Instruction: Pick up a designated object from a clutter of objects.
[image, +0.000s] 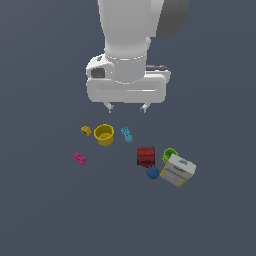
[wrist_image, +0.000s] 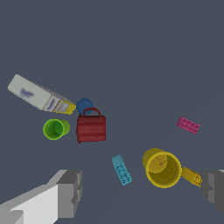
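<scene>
The yellow cup (image: 104, 134) stands upright with its hollow mouth up, in the exterior view's left part of the clutter; in the wrist view (wrist_image: 162, 167) it lies between the fingertips, nearer one of them. My gripper (image: 126, 107) is open and empty, hovering above the floor over the cup and the cyan brick (image: 127, 134). Both fingers (wrist_image: 70, 192) show in the wrist view, wide apart around the gripper's middle (wrist_image: 142, 190). A tiny yellow brick (image: 86, 130) lies right beside the cup, also in the wrist view (wrist_image: 191, 176).
The cyan brick (wrist_image: 121, 169) lies close to the cup. A pink brick (image: 79, 158) lies apart from the rest. A red bag (image: 146, 156), green cup (image: 170, 154), blue ball (image: 152, 173) and tilted white box (image: 178, 170) cluster at the exterior view's right.
</scene>
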